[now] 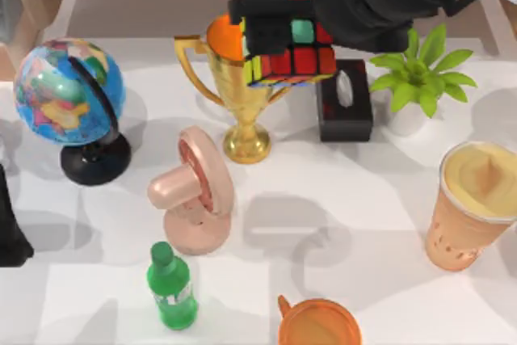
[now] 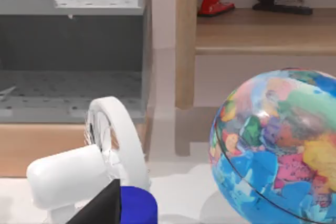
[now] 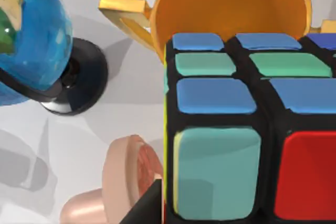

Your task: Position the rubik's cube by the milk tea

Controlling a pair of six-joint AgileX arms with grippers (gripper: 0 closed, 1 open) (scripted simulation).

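Top view, right fingers (image 1: 275, 26) holding rubik's cube (image 1: 292, 54) above trophy (image 1: 238, 86), milk tea (image 1: 472, 204) well apart.

My right gripper (image 1: 279, 26) w/ rubik's cube (image 1: 295, 58) hangs above trophy (image 1: 242, 94). Toward milk tea (image 1: 472, 208): tissue box (image 1: 345, 103) and plant (image 1: 416, 78) stand near the back, bare table (image 1: 355, 199) mid-right is free. Orange mug (image 1: 319, 325) at front edge. Fan (image 1: 194, 191), bottle (image 1: 171, 287), globe (image 1: 69, 103) crowd the left.
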